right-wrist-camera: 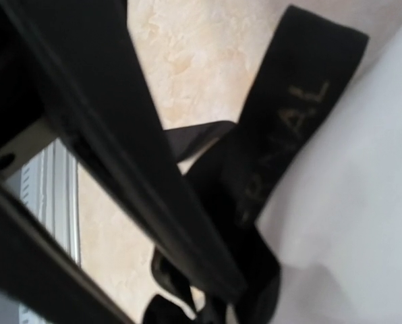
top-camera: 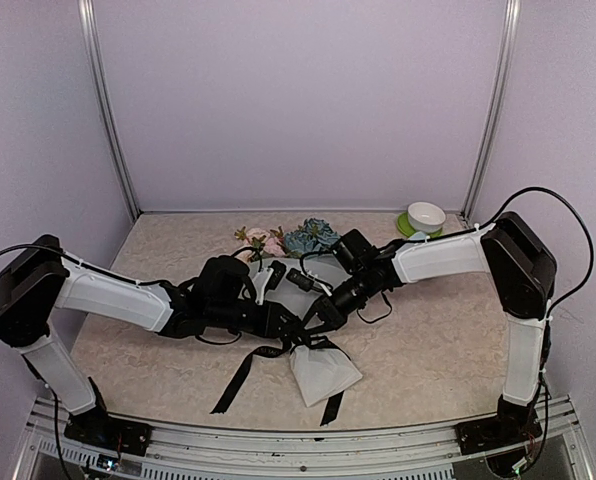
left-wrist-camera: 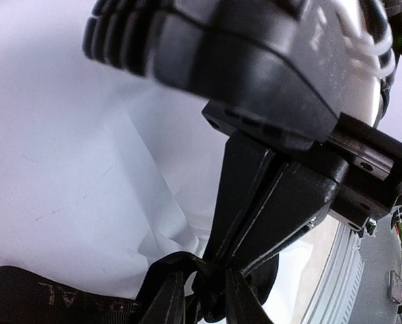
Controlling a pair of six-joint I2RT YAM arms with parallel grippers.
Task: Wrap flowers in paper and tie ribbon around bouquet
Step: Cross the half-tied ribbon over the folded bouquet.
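The ribbon (top-camera: pixel 240 378) crosses the bouquet (top-camera: pixel 326 372), which lies on the tabletop (top-camera: pixel 428 340), flowers (top-camera: pixel 308 238) farthest; the right hand (top-camera: pixel 311 323) pinches its knot, the left hand (top-camera: pixel 286 325) just beside, grip unclear

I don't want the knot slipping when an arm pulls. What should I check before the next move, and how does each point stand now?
1. Right gripper shut on the ribbon at the knot: ok.
2. Left gripper holding the ribbon: cannot tell.
3. Paper wrapped into a bundle: ok.
4. Flowers poking out the far end: ok.
5. Knot pulled tight: cannot tell.
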